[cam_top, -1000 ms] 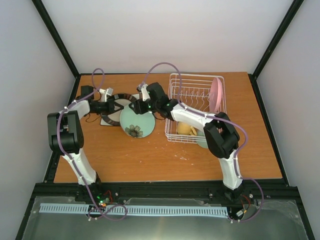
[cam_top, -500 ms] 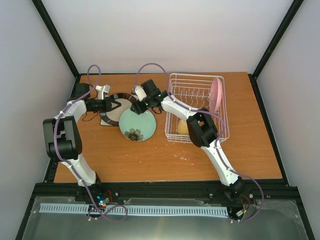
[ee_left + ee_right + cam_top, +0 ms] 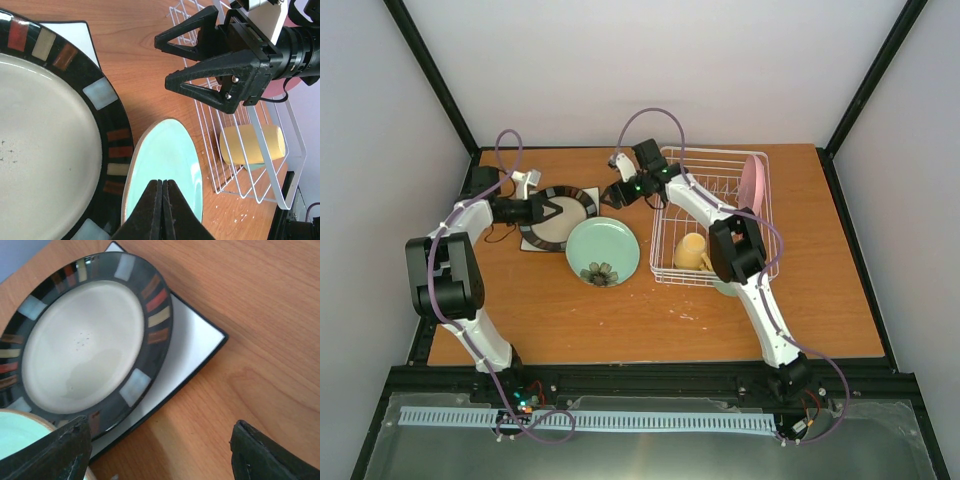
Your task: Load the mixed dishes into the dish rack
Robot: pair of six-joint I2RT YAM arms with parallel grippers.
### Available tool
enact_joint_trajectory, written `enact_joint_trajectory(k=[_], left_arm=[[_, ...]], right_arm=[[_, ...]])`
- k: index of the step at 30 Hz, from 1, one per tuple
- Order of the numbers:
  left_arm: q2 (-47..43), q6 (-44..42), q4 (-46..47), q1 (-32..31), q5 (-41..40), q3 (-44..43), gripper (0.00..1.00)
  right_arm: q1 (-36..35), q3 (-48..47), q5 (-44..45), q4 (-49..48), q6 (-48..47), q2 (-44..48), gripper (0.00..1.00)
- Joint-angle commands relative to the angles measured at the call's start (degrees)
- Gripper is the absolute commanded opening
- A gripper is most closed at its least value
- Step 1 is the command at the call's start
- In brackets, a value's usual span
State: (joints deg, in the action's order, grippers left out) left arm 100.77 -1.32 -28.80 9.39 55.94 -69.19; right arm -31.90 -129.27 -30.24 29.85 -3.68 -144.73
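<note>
Fetching the next plate, I judge: the mint-green round plate (image 3: 603,251) lies flat left of the dish rack (image 3: 715,185), with the dark-rimmed cream round plate (image 3: 560,215) farther left. The left gripper (image 3: 162,182) is pressed together, perhaps empty. The right gripper (image 3: 162,60), spread wide, needs a rim to pinch.

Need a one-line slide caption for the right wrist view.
Open right gripper faces the dark-rimmed plate stacked on a white square plate on the wooden table.

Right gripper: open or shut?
Open. In the left wrist view the right gripper has its fingers spread wide, nothing between them; its own view agrees.
</note>
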Motion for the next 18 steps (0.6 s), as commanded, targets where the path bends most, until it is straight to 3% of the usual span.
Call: enact_joint_trajectory(k=[1, 7, 12, 18], left_arm=[[0.4, -2.5, -4.6, 0.3, -1.2, -3.4, 0.08], [1.2, -3.9, -9.1, -1.0, -7.4, -3.7, 0.42], [3.9, -5.0, -13.1, -3.1, -12.9, -5.8, 0.46], [7.0, -6.2, -17.4, -5.1, -16.3, -10.6, 0.45]], right_arm=[[-0.7, 0.9, -4.8, 1.3, 0.2, 1.5, 0.75], [-1.4, 4.7, -4.2, 1.5, 0.0, 6.4, 0.75], [-1.5, 7.9, -2.2, 1.0, -0.7, 12.6, 0.75], [-1.5, 9.8, 0.6, 0.7, -1.7, 18.8, 0.75]])
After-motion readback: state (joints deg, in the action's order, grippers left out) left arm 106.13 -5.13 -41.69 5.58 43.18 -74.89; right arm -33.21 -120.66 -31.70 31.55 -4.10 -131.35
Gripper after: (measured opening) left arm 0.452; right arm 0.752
